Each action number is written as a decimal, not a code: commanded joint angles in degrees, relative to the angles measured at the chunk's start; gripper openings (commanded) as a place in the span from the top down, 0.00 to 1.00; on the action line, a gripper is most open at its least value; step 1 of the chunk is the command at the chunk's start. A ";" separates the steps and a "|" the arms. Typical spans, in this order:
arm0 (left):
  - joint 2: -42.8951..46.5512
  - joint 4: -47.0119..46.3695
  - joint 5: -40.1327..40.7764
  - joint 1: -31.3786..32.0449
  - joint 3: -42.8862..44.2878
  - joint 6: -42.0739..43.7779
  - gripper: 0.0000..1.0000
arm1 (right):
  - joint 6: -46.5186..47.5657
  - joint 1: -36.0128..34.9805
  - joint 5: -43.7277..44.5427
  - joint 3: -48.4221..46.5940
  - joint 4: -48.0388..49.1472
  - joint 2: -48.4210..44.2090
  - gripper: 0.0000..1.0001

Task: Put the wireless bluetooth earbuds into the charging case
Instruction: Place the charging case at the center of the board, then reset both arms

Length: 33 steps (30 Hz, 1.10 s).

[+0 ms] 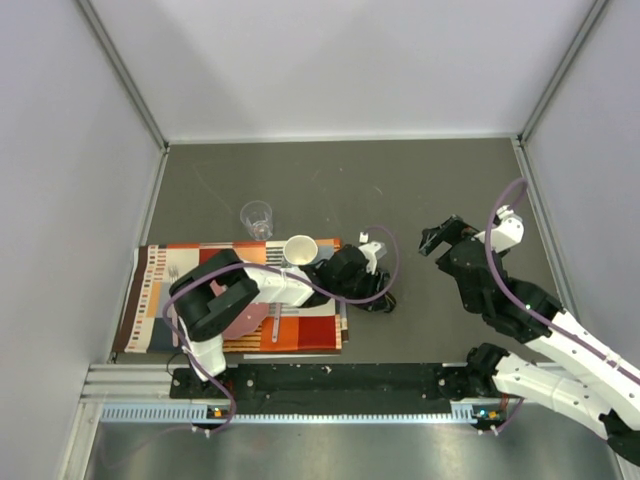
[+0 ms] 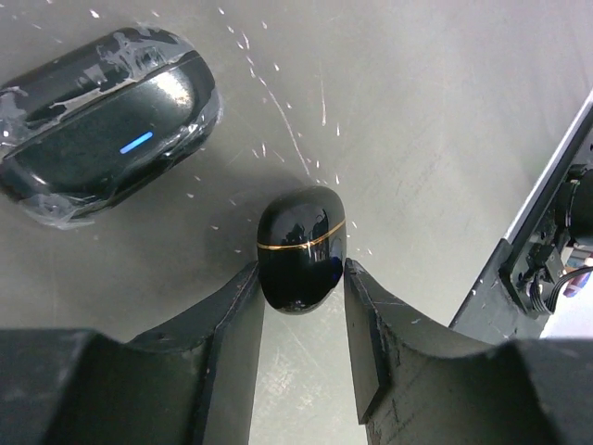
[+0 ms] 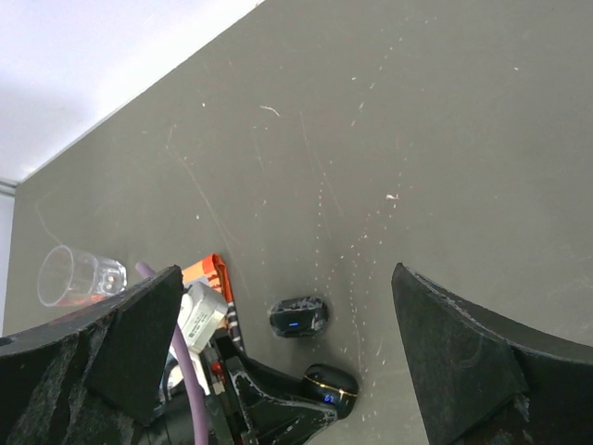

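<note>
A glossy black oval charging case (image 2: pixel 298 243) with a thin gold seam lies shut on the grey table. My left gripper (image 2: pixel 301 271) has a finger pressed against each side of it. The right wrist view shows the same case (image 3: pixel 332 390) with a small lit display, held at the left gripper's tips. A second black case (image 2: pixel 97 120), wrapped in clear film with a blue light, lies just beyond it (image 3: pixel 298 318). No earbuds are in view. My right gripper (image 1: pixel 436 240) is open and empty, raised above the table to the right (image 3: pixel 287 278).
A white mug (image 1: pixel 300 248) stands on the striped orange mat (image 1: pixel 160 290) at the left. A clear glass (image 1: pixel 257 217) stands behind the mat. Grey walls enclose the table on three sides.
</note>
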State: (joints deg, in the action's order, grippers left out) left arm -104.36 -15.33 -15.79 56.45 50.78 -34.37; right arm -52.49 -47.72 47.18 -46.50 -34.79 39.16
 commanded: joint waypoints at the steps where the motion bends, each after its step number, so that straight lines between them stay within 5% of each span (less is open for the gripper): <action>1: 3.89 0.48 1.99 0.07 -0.51 1.41 0.56 | 0.90 0.79 -0.33 -1.49 1.47 -0.13 0.05; 19: 12.06 8.83 8.23 0.07 0.02 5.01 0.55 | 1.95 2.11 -1.39 -1.49 1.92 0.39 0.05; 25: 22.34 1.64 10.59 0.16 -6.12 6.24 0.53 | 4.23 4.65 -3.49 -1.40 2.00 0.66 0.04; 31: 35.26 0.74 18.05 0.07 -10.09 12.12 0.42 | 5.91 12.99 -11.04 0.09 2.00 0.83 0.01; 33: 39.57 1.18 23.94 0.07 -11.40 11.44 0.26 | 5.47 16.77 -14.03 0.88 2.09 0.92 0.01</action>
State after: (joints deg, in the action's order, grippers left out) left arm -71.02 -10.98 -1.32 56.47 41.19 -25.56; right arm -47.99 -36.49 39.05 -46.48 -34.39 40.03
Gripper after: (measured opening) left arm 0.632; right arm 0.987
